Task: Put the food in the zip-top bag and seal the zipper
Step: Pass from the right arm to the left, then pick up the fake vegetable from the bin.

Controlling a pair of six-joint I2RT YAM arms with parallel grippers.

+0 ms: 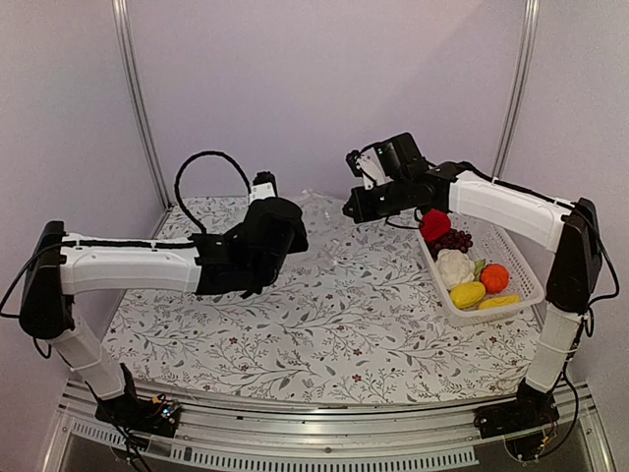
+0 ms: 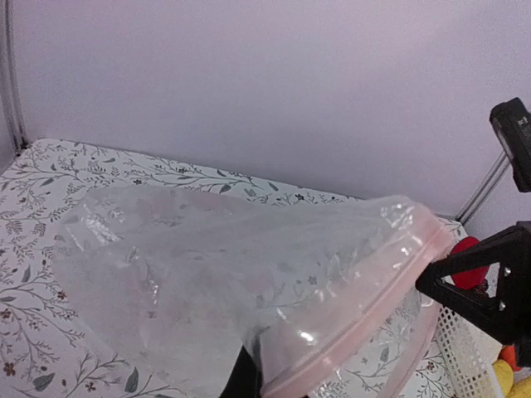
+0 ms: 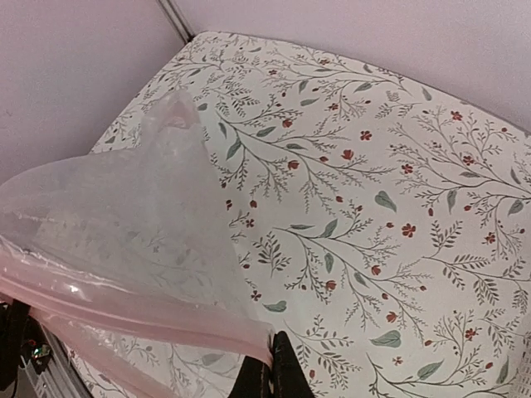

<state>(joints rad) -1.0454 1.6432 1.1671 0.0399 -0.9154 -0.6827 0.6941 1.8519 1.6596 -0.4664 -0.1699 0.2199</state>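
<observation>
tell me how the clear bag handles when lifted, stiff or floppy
Probably floppy: the zip-top bag sags and crinkles between left gripper and right gripper. Likely light: thin see-through film. Its zipper bows, so the mouth may collapse.

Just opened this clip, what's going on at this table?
Both arms hold the zip-top bag by its mouth. The left gripper and the right gripper each have their fingers shut at the pink zipper edge, keeping the mouth raised. The bag looks empty. All the food lies in the white basket on the right; nothing is bagged yet.
</observation>
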